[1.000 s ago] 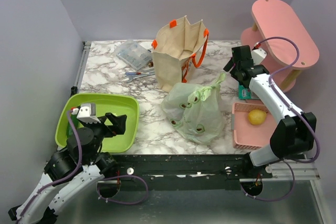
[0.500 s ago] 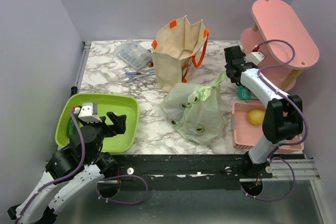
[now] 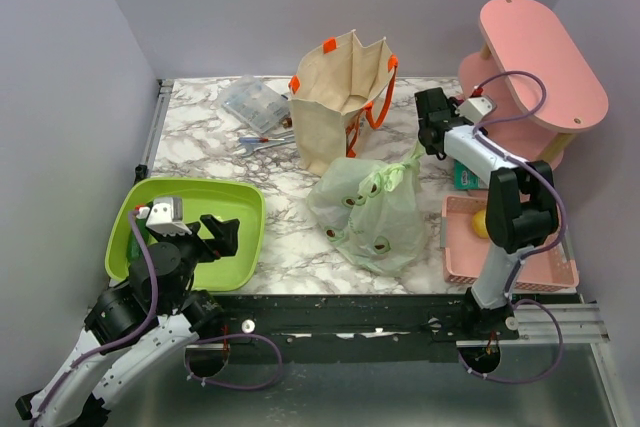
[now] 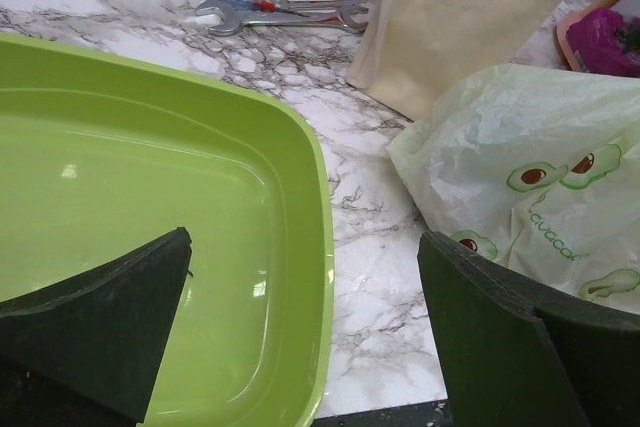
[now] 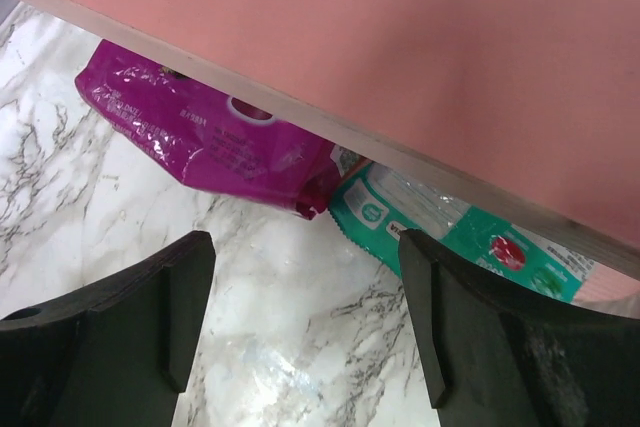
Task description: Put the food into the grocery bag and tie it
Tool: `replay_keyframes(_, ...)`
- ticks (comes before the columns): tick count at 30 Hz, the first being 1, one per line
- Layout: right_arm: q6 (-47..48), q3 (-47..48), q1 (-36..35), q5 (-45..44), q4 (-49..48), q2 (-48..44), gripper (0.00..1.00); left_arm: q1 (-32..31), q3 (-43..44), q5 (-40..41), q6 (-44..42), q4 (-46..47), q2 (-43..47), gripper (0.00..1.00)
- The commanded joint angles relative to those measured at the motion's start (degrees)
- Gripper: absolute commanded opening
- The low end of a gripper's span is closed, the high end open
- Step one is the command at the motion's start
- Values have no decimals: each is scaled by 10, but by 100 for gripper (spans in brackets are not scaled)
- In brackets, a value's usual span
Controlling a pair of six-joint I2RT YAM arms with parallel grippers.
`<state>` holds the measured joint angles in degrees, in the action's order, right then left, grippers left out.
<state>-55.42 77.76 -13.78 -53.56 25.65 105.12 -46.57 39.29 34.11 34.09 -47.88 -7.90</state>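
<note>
One avocado-print grocery bag [image 3: 372,209] sits mid-table with its contents hard to make out, one lemon [image 3: 479,224] lies in the pink basket [image 3: 455,262] at right, half hidden by the right arm [image 3: 519,209], and both sets of jaws stand released and empty, the left gripper [image 4: 300,327] over the green tray [image 4: 200,177] and the right gripper [image 5: 305,317] near one magenta packet [image 5: 215,152] and one teal packet [image 5: 450,232].

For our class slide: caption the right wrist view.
Open right gripper over marble table, facing magenta packet and teal packet under pink shelf.

Noted grocery bag [image 3: 372,209] at frame centre on tabletop [image 3: 280,157], tote [image 3: 340,97] behind it, tray [image 3: 240,209] lower left, lemon [image 3: 480,223] in basket [image 3: 455,247] lower right.
</note>
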Motion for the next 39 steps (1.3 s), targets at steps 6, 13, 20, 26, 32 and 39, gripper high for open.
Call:
replay_keyframes(6,29,34,2,-41,-82,73,77,2,-2,12,-9,5,2,99)
replay_keyframes(13,38,43,16,-43,-96,111,68,2,-4,12,-12,7,3,99)
replay_keyframes(20,94,23,24,-51,-154,119,41,2,-4,13,-13,9,2,98)
replay_keyframes(26,146,4,25,-40,-201,116,6,2,-4,17,-13,8,-4,99)
replay_keyframes(32,221,-36,26,16,-271,84,1,3,-4,19,-11,6,-6,99)
replay_keyframes(39,252,-77,24,62,-283,15,0,2,-3,24,-8,2,-5,98)
